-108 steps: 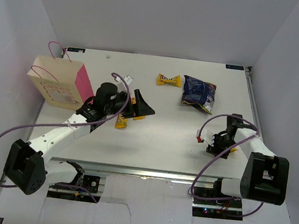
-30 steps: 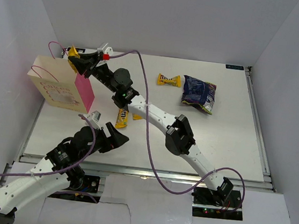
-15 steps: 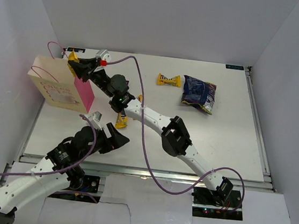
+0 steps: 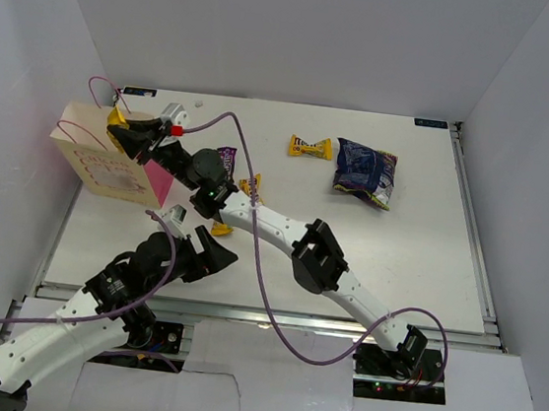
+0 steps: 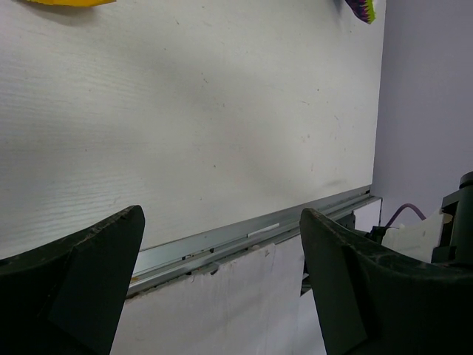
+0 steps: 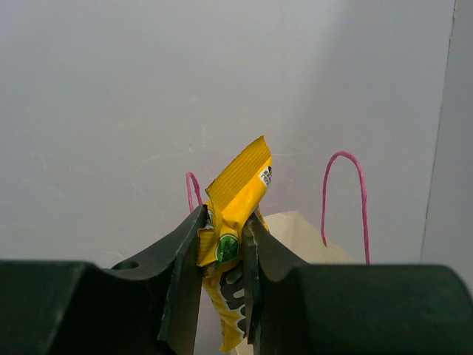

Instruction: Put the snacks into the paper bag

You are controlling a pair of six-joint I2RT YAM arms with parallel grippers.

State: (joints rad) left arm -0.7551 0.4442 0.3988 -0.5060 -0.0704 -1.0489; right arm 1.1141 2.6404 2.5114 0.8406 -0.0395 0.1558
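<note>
From overhead, the right arm is reaching across the table (image 4: pixel 396 269) to its far-left corner, where the right gripper (image 4: pixel 124 129) is hanging at the open top of the paper bag (image 4: pixel 95 167), which is standing upright. That view is leaving the grip small and blurred. The right wrist camera is making it plain: the two fingers are pinching a yellow candy packet (image 6: pixel 238 188) near its middle. The packet is standing tilted, with the bag's beige rim and pink cord handles (image 6: pixel 360 194) just behind it. No view is looking into the bag, so its contents cannot be told. The left wrist camera is showing the left gripper (image 5: pixel 222 274) spread wide over bare tabletop by the near edge, with a sliver of yellow wrapper (image 5: pixel 66 2) at the top of its picture. Only the overhead view is showing all the remaining snacks. A second yellow packet (image 4: pixel 220 227) is lying just beyond the left gripper, and a third yellow packet (image 4: pixel 249 185) and a purple packet (image 4: pixel 226 155) are lying beside the right arm. A fourth yellow packet (image 4: pixel 310 147) is lying next to the dark blue snack bag (image 4: pixel 365 171), both well apart from the paper bag.
</note>
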